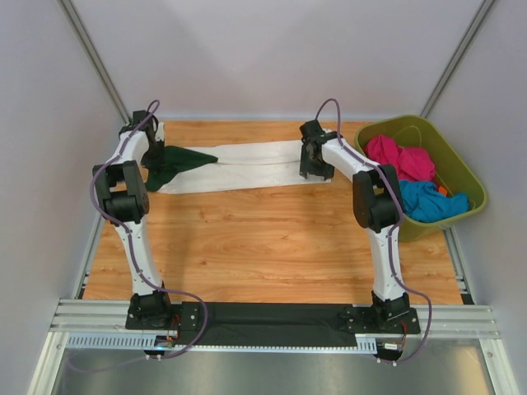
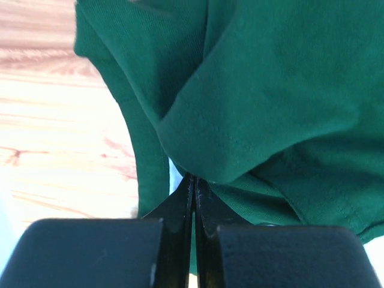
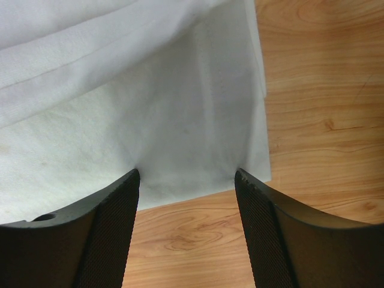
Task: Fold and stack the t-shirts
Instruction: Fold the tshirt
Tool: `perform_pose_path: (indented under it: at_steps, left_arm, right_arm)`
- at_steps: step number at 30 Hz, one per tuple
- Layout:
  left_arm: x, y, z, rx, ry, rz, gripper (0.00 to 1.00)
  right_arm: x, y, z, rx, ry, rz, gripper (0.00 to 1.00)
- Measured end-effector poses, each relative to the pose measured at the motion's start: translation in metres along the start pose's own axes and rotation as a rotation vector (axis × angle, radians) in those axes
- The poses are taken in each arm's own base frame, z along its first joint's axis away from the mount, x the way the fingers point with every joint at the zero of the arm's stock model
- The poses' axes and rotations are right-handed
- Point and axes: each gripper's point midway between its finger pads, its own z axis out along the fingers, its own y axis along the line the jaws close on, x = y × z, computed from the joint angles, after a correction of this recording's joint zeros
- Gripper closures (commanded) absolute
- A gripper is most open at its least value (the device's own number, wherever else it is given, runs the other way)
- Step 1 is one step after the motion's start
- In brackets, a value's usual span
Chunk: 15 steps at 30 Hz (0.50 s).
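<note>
The table (image 1: 263, 239) has a light brown wood top. One t-shirt (image 1: 255, 167) lies on it near the far edge, in the upper middle of the frame. It is folded into a long white strip that runs from left to right. Its dark green sleeve (image 1: 177, 160) is bunched up at the left end. An olive-green tub (image 1: 424, 229) sits at the table's right edge, in the upper right.

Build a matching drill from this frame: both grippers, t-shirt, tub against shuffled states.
1 left gripper
2 right gripper
3 t-shirt
4 tub

a holds pink and blue clothes
b open, at the white end
c shut on the green sleeve
d stretched long across the table's far side

Pairs: 1-c, 2-b, 3-d, 4-a
</note>
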Motion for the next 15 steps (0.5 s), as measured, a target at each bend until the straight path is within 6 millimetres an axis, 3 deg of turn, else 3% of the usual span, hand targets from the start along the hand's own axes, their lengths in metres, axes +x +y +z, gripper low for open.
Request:
perform_pose_path:
  at_steps: [3,5,6,10,15]
  left_arm:
    - [-0.004,0.001,0.000,-0.015,-0.007,-0.002,0.83]
    - [-0.006,0.004,-0.001,-0.032,-0.011,-0.004,0.69]
    - [-0.007,0.006,-0.001,-0.039,-0.012,-0.007,0.56]
    - [-0.010,0.009,-0.007,-0.058,-0.018,-0.014,0.30]
    - [-0.022,0.010,-0.038,-0.063,-0.072,-0.081,0.22]
  right_arm:
    - [0.000,0.000,0.000,0.000,0.000,0.000,0.34]
    - [0.000,0.000,0.000,-0.001,0.000,0.000,0.34]
    - [0.000,0.000,-0.001,-0.002,0.001,0.000,0.34]
    - [-0.002,0.003,-0.003,-0.019,0.004,0.002,0.33]
    - [-0.006,0.009,-0.008,-0.063,-0.002,-0.003,0.33]
